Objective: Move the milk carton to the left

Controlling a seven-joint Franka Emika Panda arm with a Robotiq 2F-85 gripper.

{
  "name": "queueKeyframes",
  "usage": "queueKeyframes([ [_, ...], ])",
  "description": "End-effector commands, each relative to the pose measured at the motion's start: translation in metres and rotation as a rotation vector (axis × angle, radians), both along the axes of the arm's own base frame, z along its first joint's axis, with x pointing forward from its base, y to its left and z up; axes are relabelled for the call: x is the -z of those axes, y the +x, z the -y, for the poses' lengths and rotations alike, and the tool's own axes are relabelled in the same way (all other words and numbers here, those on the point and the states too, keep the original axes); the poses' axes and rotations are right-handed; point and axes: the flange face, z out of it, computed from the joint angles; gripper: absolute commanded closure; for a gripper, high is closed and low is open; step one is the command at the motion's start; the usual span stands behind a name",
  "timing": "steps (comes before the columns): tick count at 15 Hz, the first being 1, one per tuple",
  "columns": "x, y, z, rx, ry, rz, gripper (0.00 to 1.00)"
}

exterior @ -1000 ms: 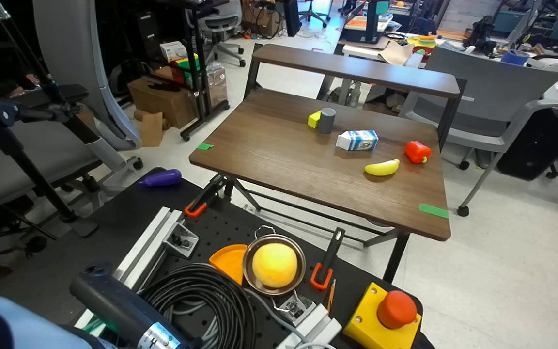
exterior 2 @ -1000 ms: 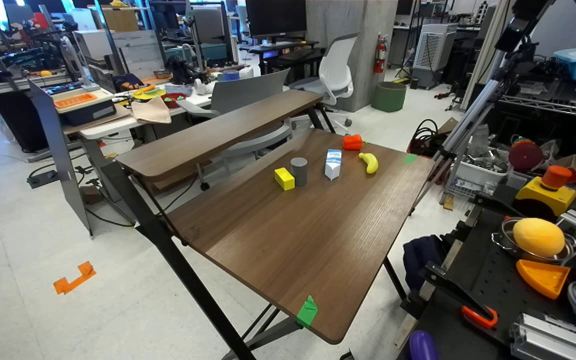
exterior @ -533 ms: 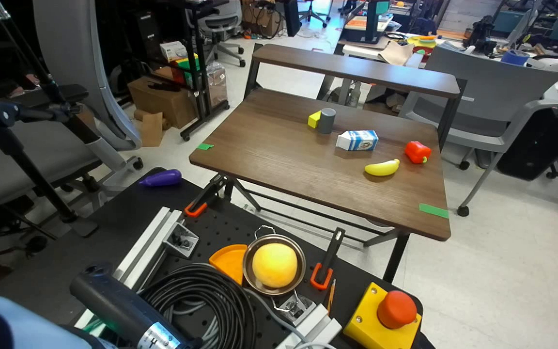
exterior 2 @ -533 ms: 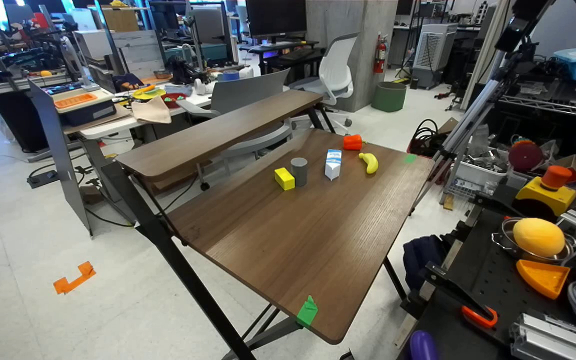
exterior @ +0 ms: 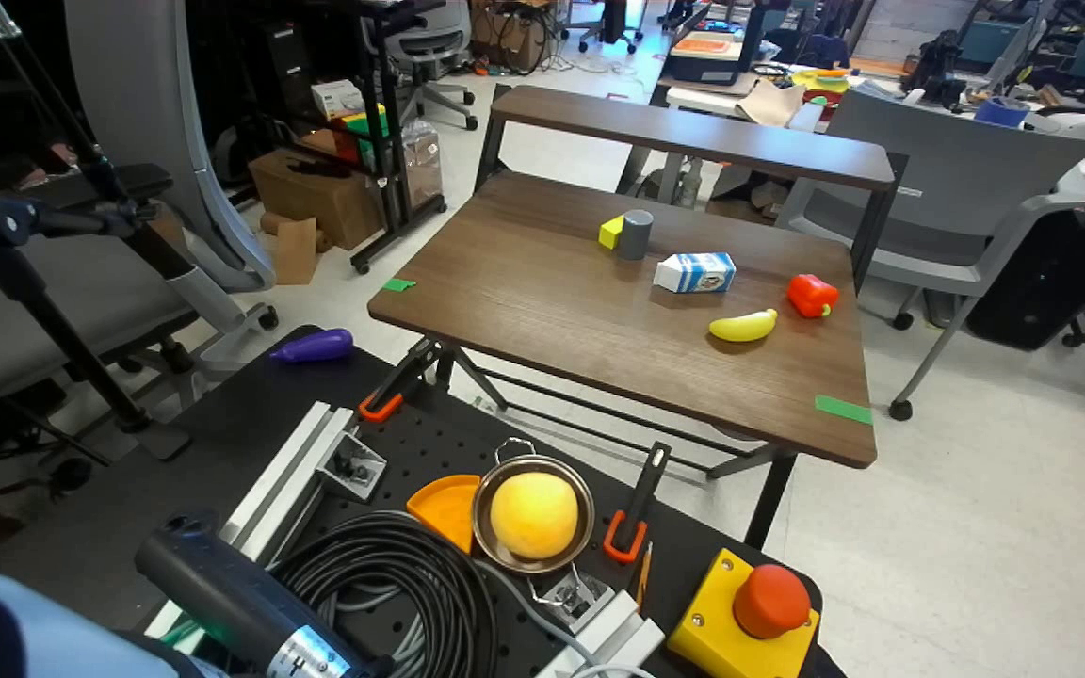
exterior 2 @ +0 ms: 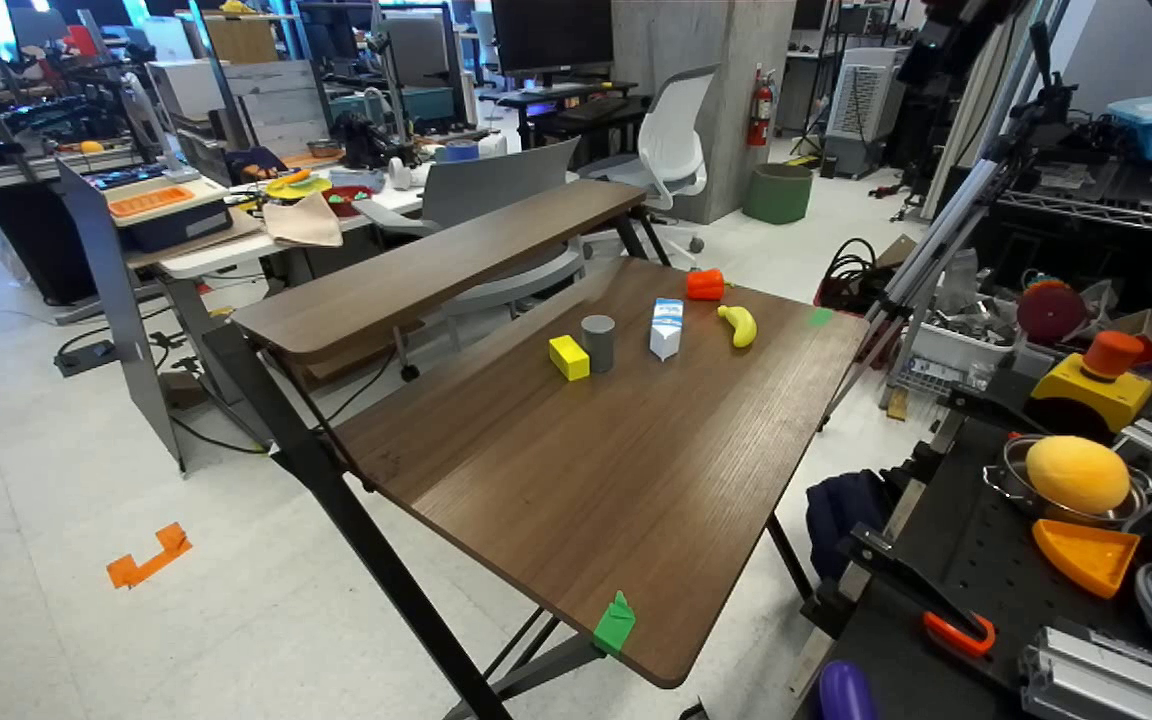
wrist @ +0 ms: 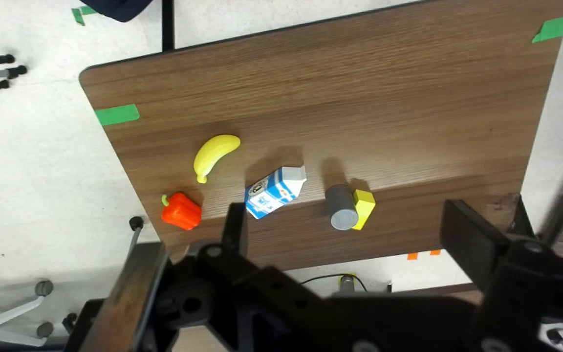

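The milk carton (exterior: 696, 273), white and light blue, lies on its side on the brown table (exterior: 524, 273). In an exterior view its gabled end points left, towards the grey cylinder; the carton also shows in an exterior view (exterior 2: 667, 330). In the wrist view the milk carton (wrist: 272, 191) lies slanted, near the left fingertip in the picture, with nothing seen holding it. My gripper (wrist: 347, 217) is open and empty, high above the table. Dark arm or gripper parts show at the top edge in both exterior views.
A grey cylinder (exterior: 635, 235) stands against a yellow block (exterior: 610, 232). A yellow banana (exterior: 743, 326) and a red pepper (exterior: 812, 296) lie on the carton's other side. A raised shelf (exterior: 693, 132) runs along the table's far edge. A black cart (exterior: 429, 443) stands in front.
The dark gripper parts at the top of an exterior view have shifted right and up. In an exterior view the dark arm part at upper right has moved left. The table objects have not moved.
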Motion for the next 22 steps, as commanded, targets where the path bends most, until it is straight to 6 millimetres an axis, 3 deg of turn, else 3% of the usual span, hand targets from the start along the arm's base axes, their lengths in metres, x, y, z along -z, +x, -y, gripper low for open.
queueKeyframes([
  [1, 0.011, 0.067, 0.014, 0.007, 0.101, -0.029, 0.0],
  [6, 0.063, 0.149, 0.004, 0.075, 0.203, -0.134, 0.0],
  [10, 0.132, 0.207, -0.014, 0.158, 0.236, -0.215, 0.0],
  [13, 0.174, 0.249, -0.016, 0.246, 0.25, -0.242, 0.0],
  [15, 0.194, 0.27, -0.003, 0.334, 0.278, -0.251, 0.0],
  [18, 0.206, 0.29, 0.028, 0.469, 0.322, -0.231, 0.0],
  [22, 0.239, 0.297, 0.075, 0.609, 0.318, -0.334, 0.0],
])
